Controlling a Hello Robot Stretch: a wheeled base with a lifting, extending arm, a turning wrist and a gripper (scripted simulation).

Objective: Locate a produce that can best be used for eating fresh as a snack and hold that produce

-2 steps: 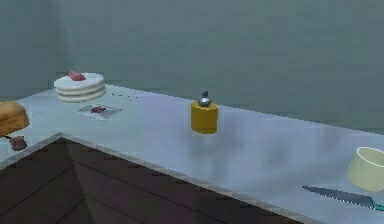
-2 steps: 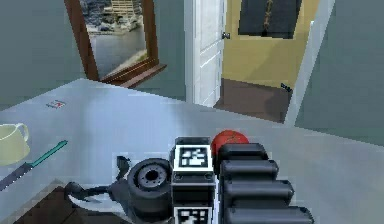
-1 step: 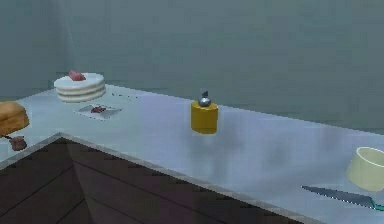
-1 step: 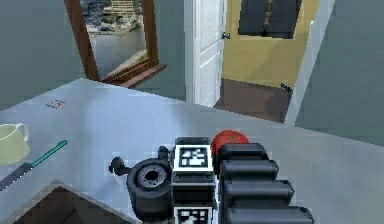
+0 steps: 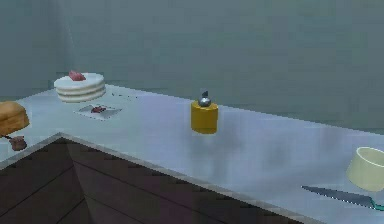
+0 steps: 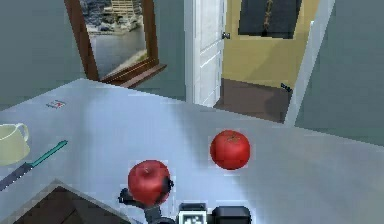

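Observation:
Two red round fruits lie in the arm side view on the grey counter (image 6: 120, 125). One red fruit (image 6: 230, 150) sits alone toward the right. The other red fruit (image 6: 149, 180), with a small stem dimple, is at the bottom edge, right at my gripper (image 6: 148, 199). The gripper's dark body and thin fingers frame this fruit, with the white marker squares (image 6: 191, 213) just to the right. The counter lies behind the fruit, so I cannot tell whether the gripper holds it.
In the forward view the counter (image 5: 150, 130) carries a white stacked dish (image 5: 79, 87), a yellow canister (image 5: 205, 115), bread (image 5: 10, 116), a pale cup (image 5: 368, 168) and a knife (image 5: 340, 195). Beyond the counter, the arm side view has a window (image 6: 120, 35) and a white door (image 6: 205, 50).

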